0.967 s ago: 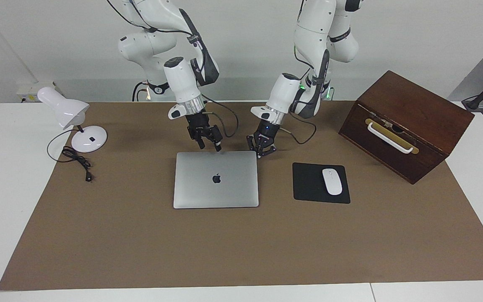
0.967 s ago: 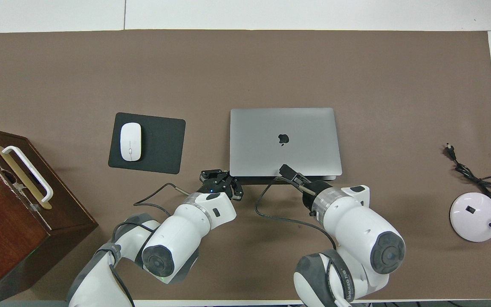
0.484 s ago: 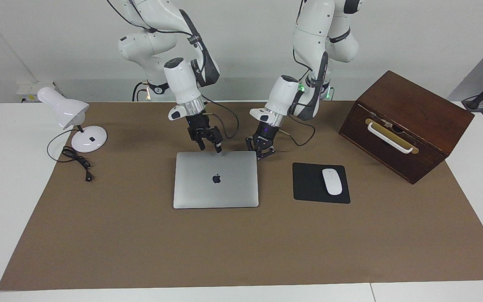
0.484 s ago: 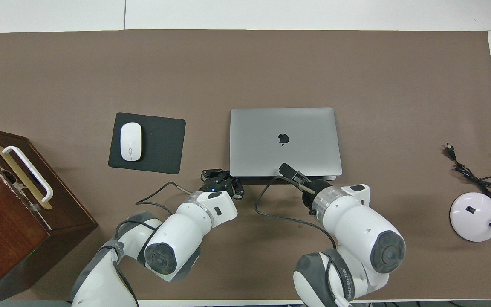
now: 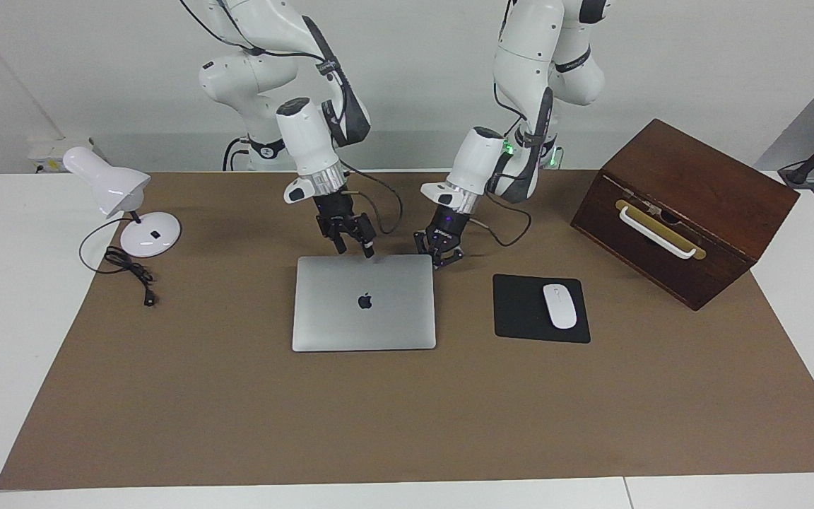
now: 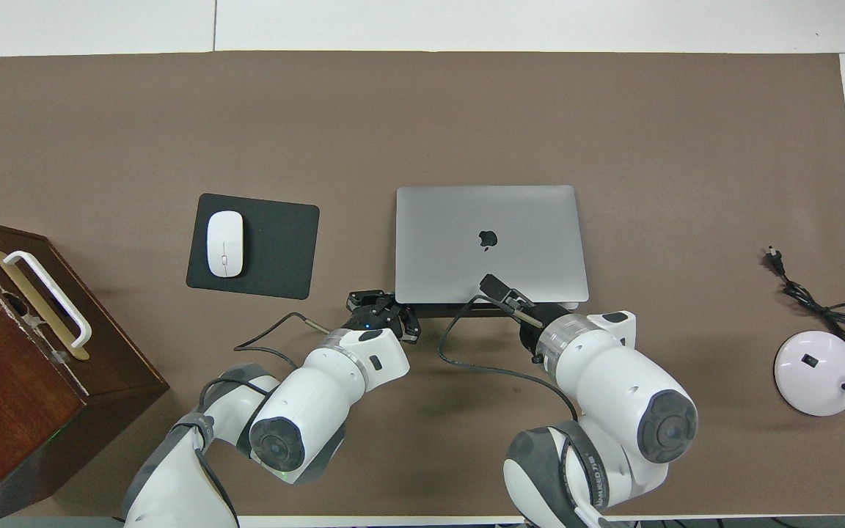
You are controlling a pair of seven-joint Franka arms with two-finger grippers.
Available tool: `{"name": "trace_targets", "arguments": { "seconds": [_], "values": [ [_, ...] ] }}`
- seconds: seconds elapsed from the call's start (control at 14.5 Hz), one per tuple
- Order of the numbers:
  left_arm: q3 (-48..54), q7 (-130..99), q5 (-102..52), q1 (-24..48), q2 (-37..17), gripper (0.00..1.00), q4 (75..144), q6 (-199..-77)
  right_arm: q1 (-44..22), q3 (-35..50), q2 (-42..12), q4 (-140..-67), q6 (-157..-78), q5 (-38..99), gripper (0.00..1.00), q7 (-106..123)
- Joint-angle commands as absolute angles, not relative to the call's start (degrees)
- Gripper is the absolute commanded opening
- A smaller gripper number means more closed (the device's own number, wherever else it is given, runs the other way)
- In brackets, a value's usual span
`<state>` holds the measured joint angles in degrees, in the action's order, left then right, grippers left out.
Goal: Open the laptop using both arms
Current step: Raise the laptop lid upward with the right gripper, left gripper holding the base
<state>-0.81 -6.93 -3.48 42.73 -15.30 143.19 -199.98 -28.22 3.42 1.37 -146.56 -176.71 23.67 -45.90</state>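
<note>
The silver-grey laptop (image 5: 364, 318) (image 6: 525, 227) lies partly open on the brown mat, its black logo facing up. My right gripper (image 5: 354, 249) (image 6: 499, 290) is at the middle of the laptop's edge nearest the robots. Its fingers are spread open, and one fingertip (image 5: 367, 249) is at the lid's rim. My left gripper (image 5: 439, 260) (image 6: 378, 308) sits low beside the laptop's corner nearest the robots, toward the left arm's end. It is shut with nothing in it and its links splay out. I cannot tell whether it touches the laptop.
A black mouse pad (image 5: 520, 311) with a white mouse (image 5: 559, 305) lies beside the laptop toward the left arm's end. A brown wooden box (image 5: 689, 184) with a white handle stands past it. A white desk lamp (image 5: 107, 180) and its cable (image 5: 128, 272) are at the right arm's end.
Both arms have shifted only slightly. The grippers stay at the laptop's edge, and the laptop has not moved.
</note>
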Motion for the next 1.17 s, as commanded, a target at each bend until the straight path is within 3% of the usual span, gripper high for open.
{"name": "trace_targets", "arguments": {
  "seconds": [0.0, 1.11],
  "values": [
    [-0.79, -6.77, -2.37, 42.89, -18.37, 0.0, 141.77, -200.83, -27.16, 3.96, -0.17, -144.49, -177.45, 25.49, 1.0, -44.3],
    [-0.79, -6.68, -2.37, 43.15, -18.46, 0.0, 141.68, -200.83, -24.53, 3.96, -4.92, -135.19, -176.49, 25.4, 1.0, -43.95]
  ]
}}
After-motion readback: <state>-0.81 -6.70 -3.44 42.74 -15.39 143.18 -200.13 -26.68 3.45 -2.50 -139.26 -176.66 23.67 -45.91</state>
